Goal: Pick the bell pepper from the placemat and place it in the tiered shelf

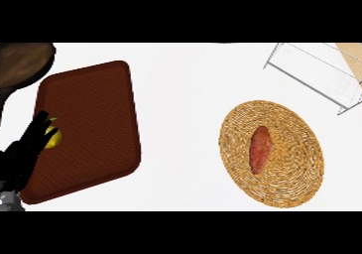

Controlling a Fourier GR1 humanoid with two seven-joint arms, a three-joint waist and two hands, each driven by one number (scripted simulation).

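A yellow bell pepper (53,137) lies at the left edge of the dark brown placemat (92,129), mostly hidden by my hand. My left hand (26,146) comes in from the lower left and lies over the pepper's left side. Its fingers (41,120) point up and look fairly straight, so the hand reads as open. The tiered shelf (323,74), a wire frame, stands at the top right corner. My right hand does not show.
A round woven mat (286,168) at the right carries an oblong red-orange vegetable (260,150). A dark frying pan (19,62) sits at the top left, its handle running down beside the placemat. White counter lies between the placemat and the woven mat.
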